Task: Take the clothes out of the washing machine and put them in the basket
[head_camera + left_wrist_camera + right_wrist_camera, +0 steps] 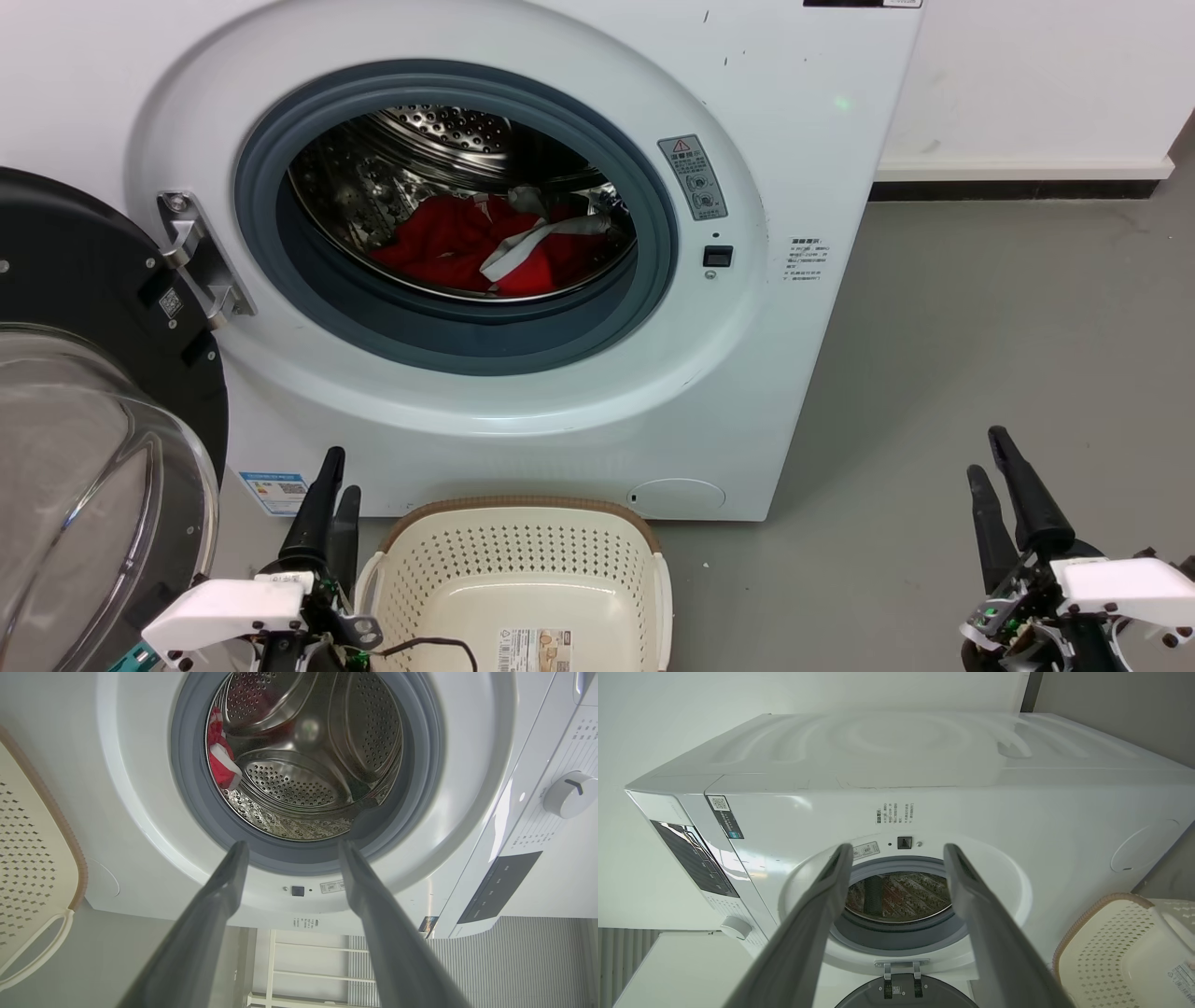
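Note:
Red clothes [467, 245] with white and grey bands lie at the bottom of the steel drum of the white washing machine [523, 411], whose door [84, 439] hangs open at the left. The cream basket [523, 569] with a brown rim stands on the floor in front of the machine, with nothing in it but its paper label. My left gripper [333, 471] is open, low beside the basket's left side. My right gripper [988, 453] is open over bare floor at the lower right. In the left wrist view a bit of the clothes [220, 756] shows inside the drum beyond the open left gripper [293, 845]. The right gripper [899, 848] points at the machine's opening.
Grey floor [980, 327] stretches to the right of the machine up to a white wall with a dark skirting. The open glass door takes up the left foreground. A control panel with a knob [567, 794] sits on the machine's front.

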Robot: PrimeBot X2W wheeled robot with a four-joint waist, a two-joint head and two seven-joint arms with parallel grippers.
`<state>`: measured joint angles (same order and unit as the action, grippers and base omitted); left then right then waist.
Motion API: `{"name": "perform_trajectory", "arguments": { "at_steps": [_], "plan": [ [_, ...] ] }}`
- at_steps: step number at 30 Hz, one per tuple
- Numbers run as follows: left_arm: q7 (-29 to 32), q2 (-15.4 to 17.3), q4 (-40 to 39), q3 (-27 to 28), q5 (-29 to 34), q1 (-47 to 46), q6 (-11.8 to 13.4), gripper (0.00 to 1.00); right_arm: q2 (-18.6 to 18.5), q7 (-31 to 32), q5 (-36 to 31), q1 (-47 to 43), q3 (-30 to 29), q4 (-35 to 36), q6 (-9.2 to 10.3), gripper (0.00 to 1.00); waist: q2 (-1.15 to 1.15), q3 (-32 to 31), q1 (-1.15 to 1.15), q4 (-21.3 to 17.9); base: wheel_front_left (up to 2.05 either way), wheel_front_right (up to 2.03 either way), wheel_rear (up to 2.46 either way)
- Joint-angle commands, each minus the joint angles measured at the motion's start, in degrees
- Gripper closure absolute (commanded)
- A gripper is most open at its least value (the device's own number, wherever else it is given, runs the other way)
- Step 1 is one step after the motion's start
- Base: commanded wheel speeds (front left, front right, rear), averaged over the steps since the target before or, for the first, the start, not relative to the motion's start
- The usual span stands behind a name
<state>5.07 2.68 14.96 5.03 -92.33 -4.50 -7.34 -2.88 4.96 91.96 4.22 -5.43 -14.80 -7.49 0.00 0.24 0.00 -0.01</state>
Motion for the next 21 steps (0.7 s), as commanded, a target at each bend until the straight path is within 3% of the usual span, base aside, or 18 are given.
{"name": "perform_trajectory", "arguments": {
  "at_steps": [1,10,21],
  "plan": [
    [-0.9,0.1,-1.6,-0.7,0.8,-1.3,-0.1,0.0,-0.1,-0.8,-1.4,0.9,0.5,1.4,-0.01,0.0,0.0,0.0,0.0,0.0,0.0,0.0,0.0],
    [-3.3,0.2,-3.5,-1.0,7.9,-1.7,-0.1,0.0,-0.1,-3.2,-10.1,0.7,0.6,3.4,-0.01,0.0,0.0,0.2,0.0,-0.1,0.0,0.0,0.0],
    [-6.0,0.6,-6.6,-2.8,22.0,-2.1,-0.1,0.0,-0.1,-5.9,-27.0,-0.1,1.1,6.5,-0.01,0.0,0.0,0.4,0.0,-0.1,0.0,0.0,0.0]
  ]
}}
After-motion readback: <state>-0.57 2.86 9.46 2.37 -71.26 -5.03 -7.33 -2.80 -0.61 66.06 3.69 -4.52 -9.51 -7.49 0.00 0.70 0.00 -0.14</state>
